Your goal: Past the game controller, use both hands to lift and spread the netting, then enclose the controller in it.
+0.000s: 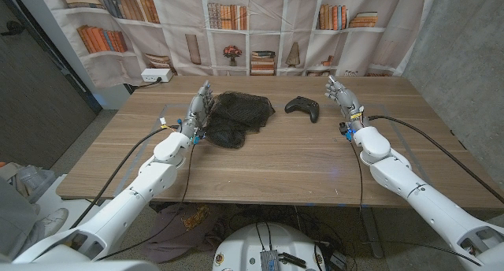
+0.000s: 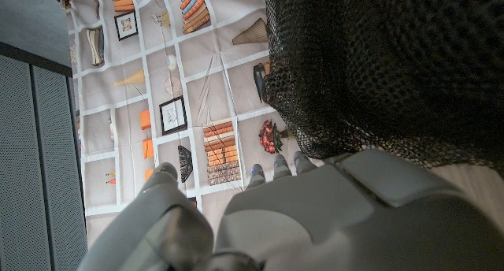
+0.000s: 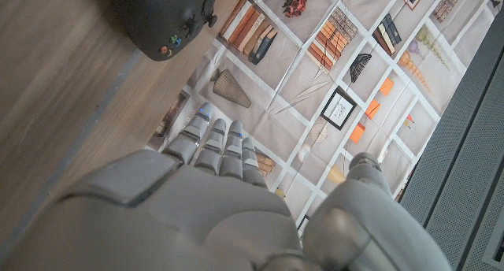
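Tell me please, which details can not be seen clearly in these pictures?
- Head view: whether the left robot hand touches the netting; its fingers stand against the dark mesh.
- Left wrist view: the netting's far part, cut off by the picture's edge.
- Right wrist view: most of the game controller, cut off by the edge.
- Head view: the controller's buttons, too small.
- The right robot hand: its back, turned away.

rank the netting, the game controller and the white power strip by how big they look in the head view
1. netting
2. game controller
3. white power strip, though it sits farther back, so its smaller look is partly distance
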